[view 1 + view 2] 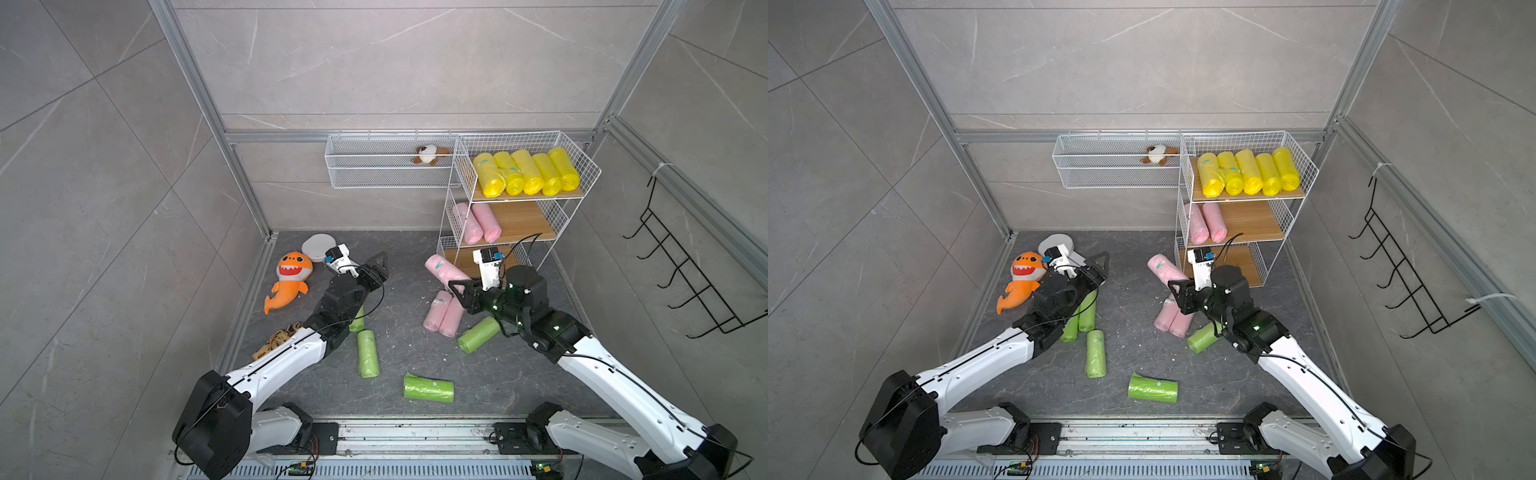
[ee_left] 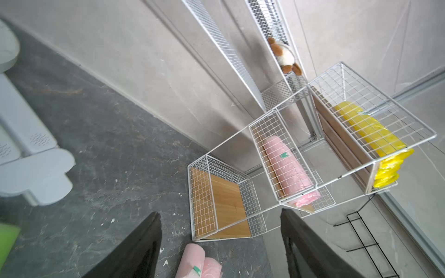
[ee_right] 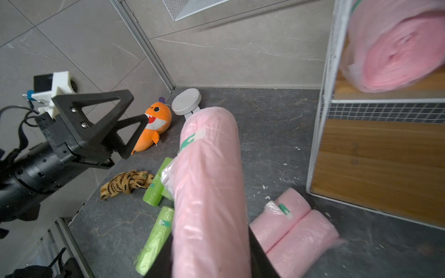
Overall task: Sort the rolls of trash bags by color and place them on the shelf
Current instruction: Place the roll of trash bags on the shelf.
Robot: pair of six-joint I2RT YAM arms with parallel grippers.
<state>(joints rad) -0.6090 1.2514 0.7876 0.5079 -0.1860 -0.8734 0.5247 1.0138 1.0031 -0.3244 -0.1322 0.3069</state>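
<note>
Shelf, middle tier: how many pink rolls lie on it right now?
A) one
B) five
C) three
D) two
D: in both top views, two pink rolls lie side by side at one end of the middle tier. The rest of its board is bare, and the yellow rolls sit on the tier above.

A robotics lab cell dressed as a household corner is shown: stone-look panels are framed in aluminium profiles, a left arm and a right arm are mounted on a metal rail, and a wire shelf, wall basket, hook rack and plush shark are set out as props.
</note>
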